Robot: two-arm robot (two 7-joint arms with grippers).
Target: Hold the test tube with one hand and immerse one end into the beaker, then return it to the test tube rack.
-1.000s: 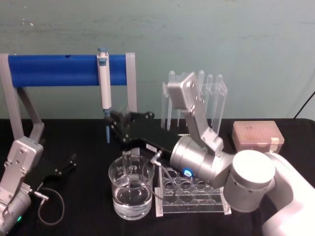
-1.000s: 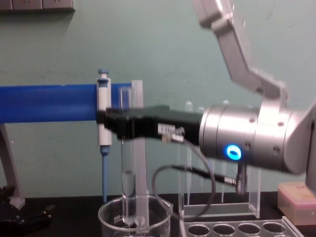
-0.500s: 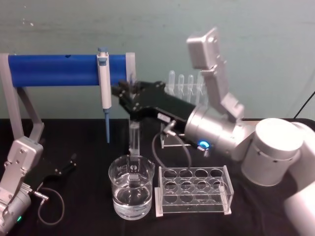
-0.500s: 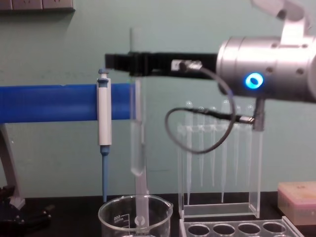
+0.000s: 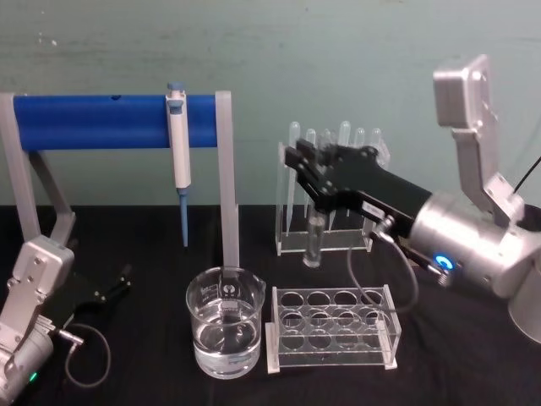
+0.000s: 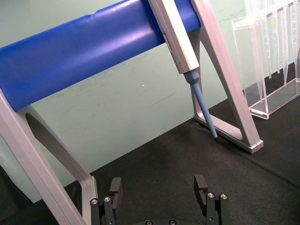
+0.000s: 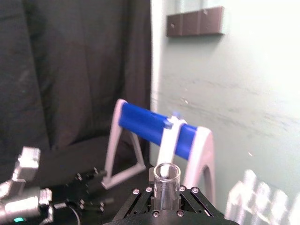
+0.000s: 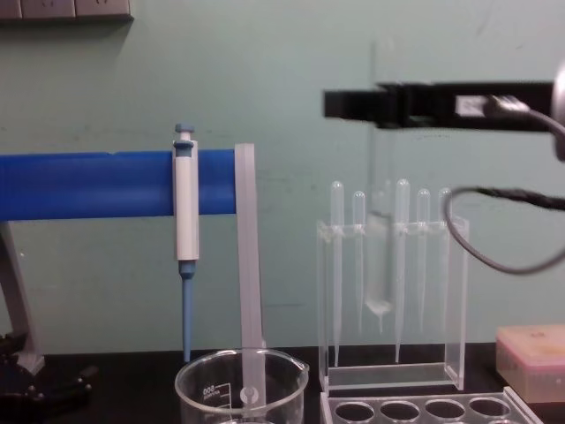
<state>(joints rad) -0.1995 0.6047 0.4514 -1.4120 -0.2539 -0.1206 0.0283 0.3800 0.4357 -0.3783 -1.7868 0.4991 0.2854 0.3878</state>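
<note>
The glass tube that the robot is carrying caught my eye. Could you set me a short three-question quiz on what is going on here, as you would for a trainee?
1. True or false: the test tube has its rounded end in the beaker.
2. Which gripper holds the tube? A) left gripper B) right gripper C) neither
3. Fill the gap: the tube hangs upright above the clear ______ with round holes.

Key
1. False: it is lifted clear, off to the beaker's right.
2. B: the right gripper is shut on it near the rim; the left gripper rests open low by the table.
3. rack.
</note>
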